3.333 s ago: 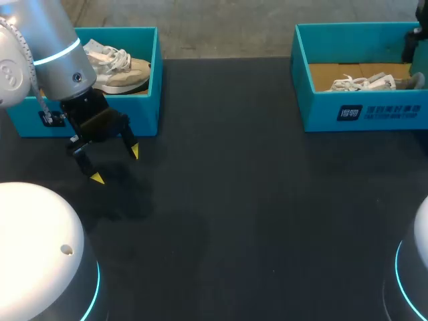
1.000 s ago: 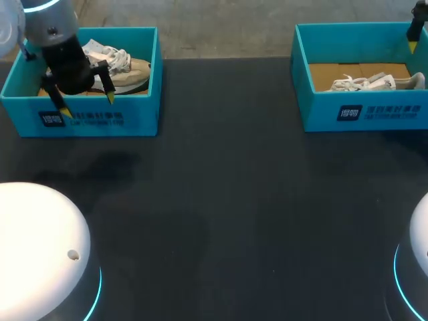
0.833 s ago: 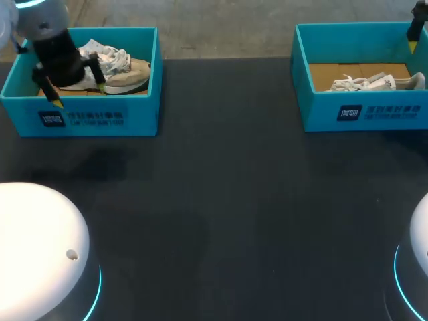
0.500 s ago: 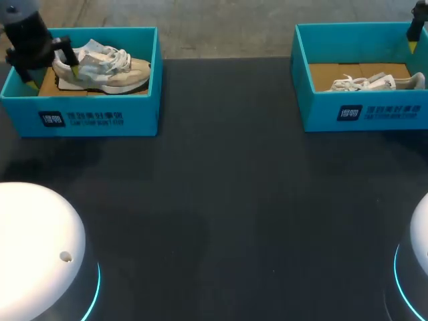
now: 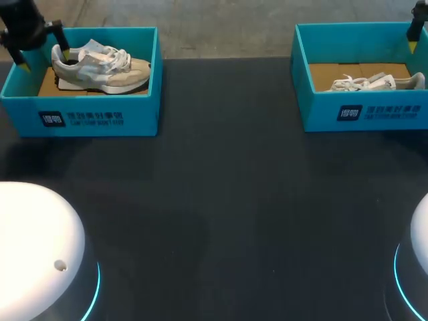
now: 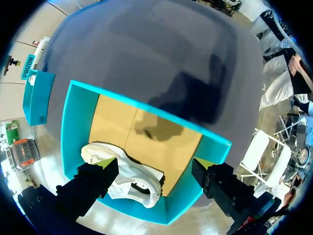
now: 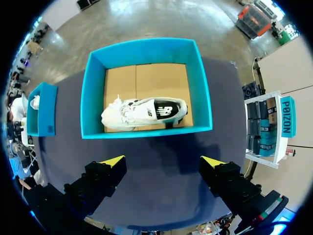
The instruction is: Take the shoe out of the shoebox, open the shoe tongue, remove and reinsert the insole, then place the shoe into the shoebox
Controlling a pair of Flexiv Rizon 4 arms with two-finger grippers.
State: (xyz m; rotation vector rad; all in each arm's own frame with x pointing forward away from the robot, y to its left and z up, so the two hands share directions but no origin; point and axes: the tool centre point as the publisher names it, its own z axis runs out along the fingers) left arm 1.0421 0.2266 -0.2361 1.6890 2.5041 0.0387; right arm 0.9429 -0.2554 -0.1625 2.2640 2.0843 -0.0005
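The left shoebox point(image 5: 139, 115) and the right shoebox point(image 5: 321, 115) each carry dark print on the front wall, too small to read.

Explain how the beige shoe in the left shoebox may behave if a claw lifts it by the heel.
The beige shoe looks padded with a thick sole, so it is probably light but may tip toe-down from a heel grip. Its loose laces would likely dangle and might catch the shoebox wall.
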